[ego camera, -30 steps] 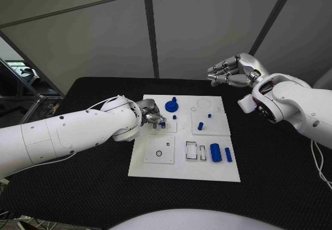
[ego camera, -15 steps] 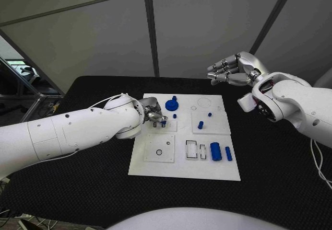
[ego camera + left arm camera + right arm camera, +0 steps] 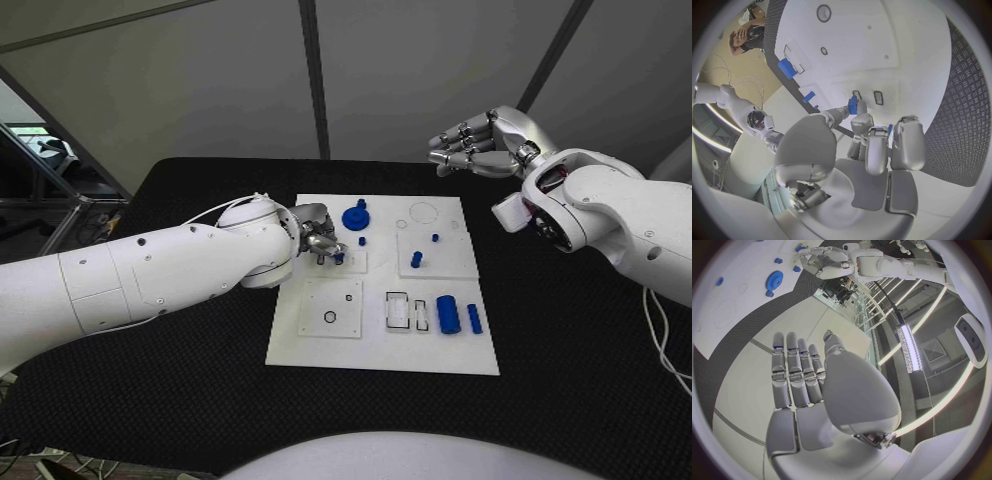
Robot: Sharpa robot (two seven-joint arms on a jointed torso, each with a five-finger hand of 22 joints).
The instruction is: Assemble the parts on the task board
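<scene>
My left hand (image 3: 320, 243) sits low over the board (image 3: 378, 352), left of centre in the head frame, just above the small raised square plate (image 3: 351, 264) in the board's upper left quarter. In the left wrist view its fingertips (image 3: 859, 111) pinch a small blue peg (image 3: 852, 104), the other fingers curled in beside it; two small dark slots (image 3: 867, 96) lie just beyond the peg on the white surface. I read this as an insertion under way: peg held, tip near its hole, not seated as far as I can tell. My right hand (image 3: 482, 147) hangs high at the upper right of the head frame, well apart from the board, fingers loosely bent and apart, holding nothing; the right wrist view shows the palm (image 3: 811, 390) bare. Other parts: a blue gear (image 3: 356, 219) near the board's top, just right of my left hand; two short pegs (image 3: 427, 249) standing on the upper right plate; a cylinder (image 3: 449, 314) and a thin bar (image 3: 475, 319) lying at lower right beside two empty rectangular slots (image 3: 407, 311); a plate with a ring hole (image 3: 330, 309) at lower left. Next move, in my judgement: line the peg over its hole, keep it upright, press straight down, then let go without tipping it.
</scene>
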